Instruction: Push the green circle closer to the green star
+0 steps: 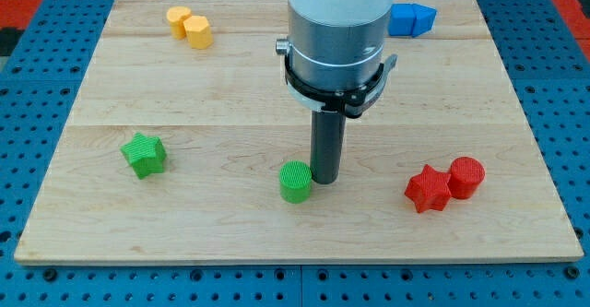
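The green circle (296, 182) stands on the wooden board near the view's bottom centre. The green star (144, 154) lies well to its left, near the board's left side. My tip (324, 179) is down on the board right beside the green circle, on its right side, touching or nearly touching it. The arm's wide silver body rises above the rod and hides part of the board's top centre.
A red star (428, 189) and a red circle (466, 177) sit together at the lower right. Two yellow blocks (190, 26) sit at the top left. A blue block (411, 18) lies at the top, partly behind the arm. The board's edge (295, 257) runs along the bottom.
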Robot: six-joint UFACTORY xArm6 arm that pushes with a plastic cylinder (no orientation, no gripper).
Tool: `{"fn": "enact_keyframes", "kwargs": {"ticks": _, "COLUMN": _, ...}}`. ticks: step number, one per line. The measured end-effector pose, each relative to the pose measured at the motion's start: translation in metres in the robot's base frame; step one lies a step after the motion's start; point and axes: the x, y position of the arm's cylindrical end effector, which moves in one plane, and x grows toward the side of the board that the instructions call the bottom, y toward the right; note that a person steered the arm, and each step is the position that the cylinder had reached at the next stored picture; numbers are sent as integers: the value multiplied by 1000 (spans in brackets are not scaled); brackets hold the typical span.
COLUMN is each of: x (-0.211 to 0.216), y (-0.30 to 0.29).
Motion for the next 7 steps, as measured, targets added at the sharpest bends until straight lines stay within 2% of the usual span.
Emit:
{"fn": "enact_keyframes", "kwargs": {"ticks": 2, "x": 29, "y": -3}}
{"fn": "enact_keyframes", "kwargs": {"ticks": 3, "x": 37, "y": -36}}
{"fn": "enact_keyframes", "kwargs": {"ticks": 5, "x": -12, "y": -44}}
{"fn": "enact_keyframes", "kwargs": {"ticks": 6, "x": -27, "y": -55}}
{"fn": "enact_keyframes", "kwargs": {"ticks": 7, "x": -26, "y": -80}}
